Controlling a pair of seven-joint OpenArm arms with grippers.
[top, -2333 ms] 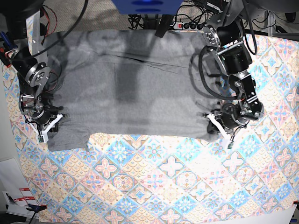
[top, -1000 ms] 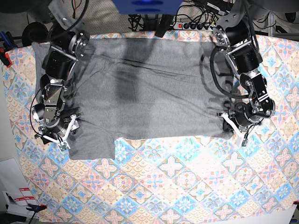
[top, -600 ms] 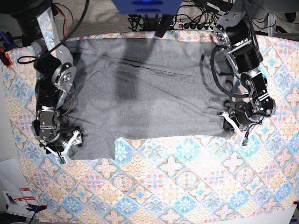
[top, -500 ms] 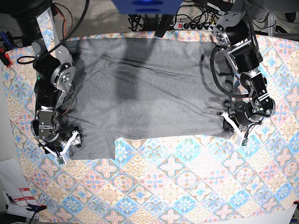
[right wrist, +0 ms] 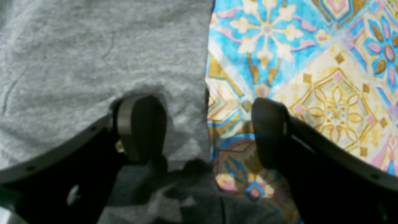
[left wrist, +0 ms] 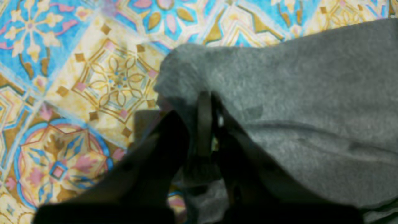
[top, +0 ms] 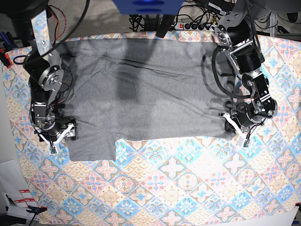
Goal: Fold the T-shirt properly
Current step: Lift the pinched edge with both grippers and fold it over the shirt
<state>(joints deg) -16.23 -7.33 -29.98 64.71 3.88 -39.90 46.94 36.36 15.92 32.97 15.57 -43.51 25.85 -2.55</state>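
The grey T-shirt [top: 141, 89] lies spread flat across the far half of the table, one sleeve [top: 91, 148] hanging toward the near edge at the left. My left gripper [top: 234, 129] sits at the shirt's near right corner. In the left wrist view this gripper [left wrist: 205, 104] is shut on a bunched fold of the grey T-shirt [left wrist: 295, 87]. My right gripper [top: 59, 137] rests at the shirt's left edge by the sleeve. Seen from the right wrist, the gripper [right wrist: 205, 130] is open, straddling the T-shirt [right wrist: 93, 56] hem, one finger [right wrist: 140, 124] over fabric, the other over patterned cloth.
A colourful tile-patterned cloth [top: 178, 188] covers the table. A power strip and cables [top: 190, 24] lie beyond the far edge. White papers [top: 16, 195] sit off the near left corner. A blue mount [top: 148, 5] hangs over the back centre.
The right arm has swung its elbow outward and its gripper has shifted a little left and away along the shirt's left edge. The left gripper has stayed put, still pinching the corner.
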